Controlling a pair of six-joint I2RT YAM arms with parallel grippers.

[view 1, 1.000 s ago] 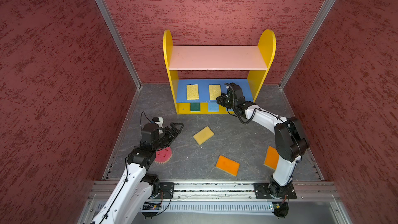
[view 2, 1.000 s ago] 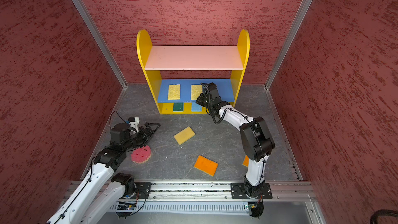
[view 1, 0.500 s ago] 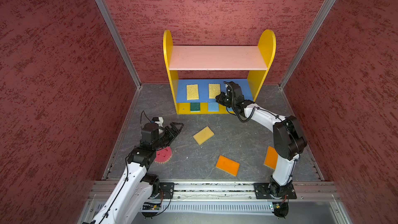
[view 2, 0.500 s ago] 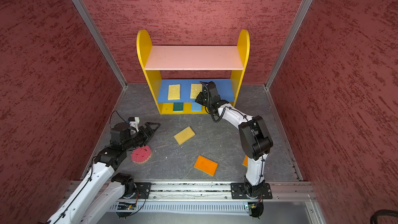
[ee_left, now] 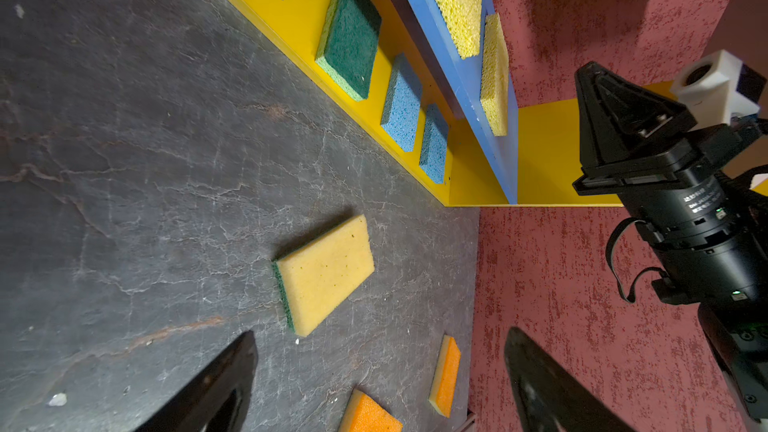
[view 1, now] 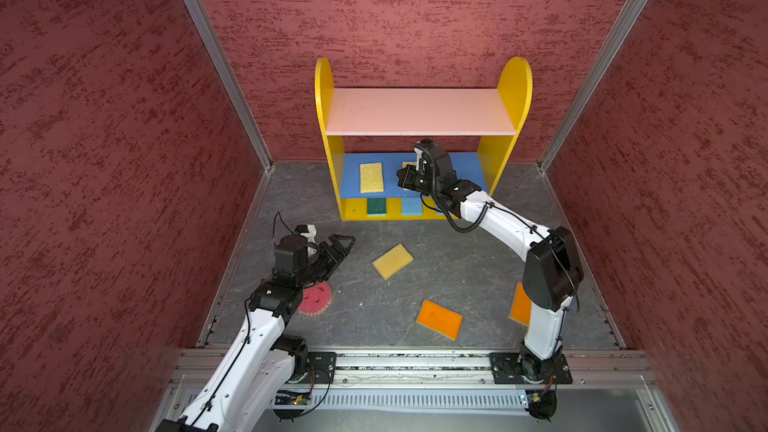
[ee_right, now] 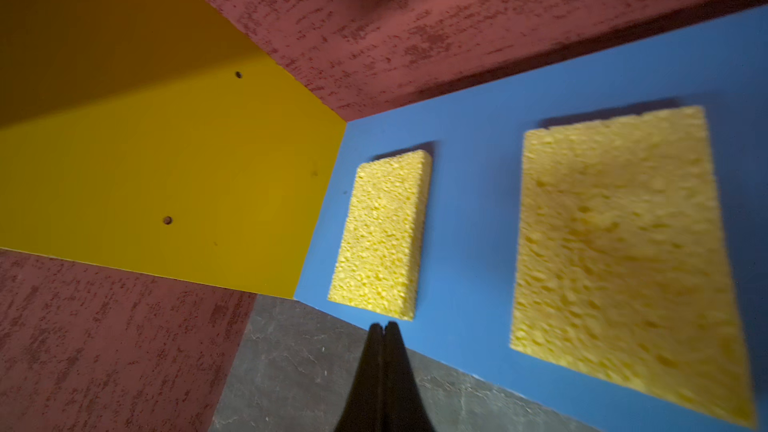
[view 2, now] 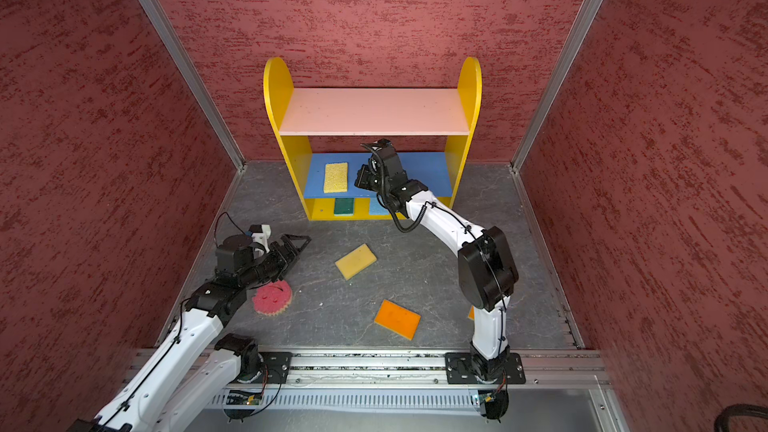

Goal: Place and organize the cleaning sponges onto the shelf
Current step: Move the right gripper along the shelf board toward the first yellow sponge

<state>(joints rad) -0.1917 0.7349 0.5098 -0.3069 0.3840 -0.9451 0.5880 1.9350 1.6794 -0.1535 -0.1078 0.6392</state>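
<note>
A: Right hand?
B: Clenched, empty. At the front edge of the shelf, blue board, just beside the pale yellow sponges, two.
A: Left hand?
B: Released, empty. Over the surface, left edge; pink round sponge beneath its arm.
A: Other stock?
B: Shelf base: green sponge, blue sponges, two. Surface: yellow-faced sponge mid; orange sponges, two, toward the front edge.

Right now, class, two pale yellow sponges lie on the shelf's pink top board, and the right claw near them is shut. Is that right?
No. The right wrist view shows the pale yellow sponges on the blue middle board, not the pink top board. The right claw is shut.
</note>
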